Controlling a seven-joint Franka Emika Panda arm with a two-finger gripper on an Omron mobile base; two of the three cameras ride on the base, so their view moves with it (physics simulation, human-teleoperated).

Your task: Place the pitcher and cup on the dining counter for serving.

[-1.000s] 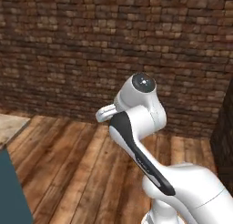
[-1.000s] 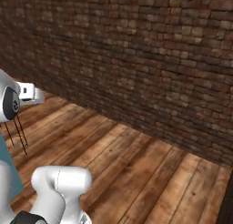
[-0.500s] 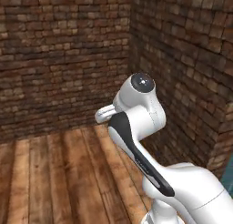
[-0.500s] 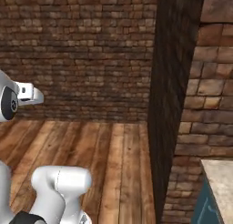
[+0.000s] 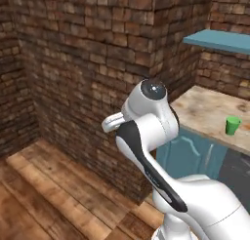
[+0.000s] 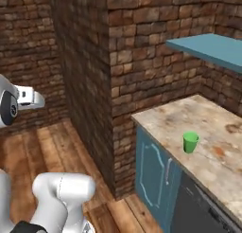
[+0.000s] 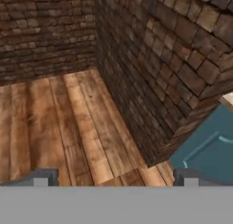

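Observation:
The small green cup (image 5: 233,125) (image 6: 190,142) stands upright on a beige marbled counter top (image 5: 205,107) (image 6: 212,118) that runs along the brick wall under teal shelves. My arm is folded up close to the base, well short of the cup and to its left. In the hand view my gripper (image 7: 116,180) is open, its two dark fingertips (image 7: 44,177) wide apart with nothing between them, looking down at the wooden floor (image 7: 59,118). The pitcher and the dining counter are out of view.
A brick wall corner (image 5: 97,63) (image 6: 94,66) (image 7: 150,82) juts out just left of the counter. Teal cabinet fronts (image 6: 151,175) (image 7: 209,145) sit below the stone top, with a dark appliance panel (image 6: 203,213) beside them. Teal shelves (image 5: 219,39) (image 6: 208,47) hang above the counter.
The whole picture has swung sideways: the camera turned with the base. The brick corner, the counter and the green cup have come into view on the right. The arm's pose is unchanged.

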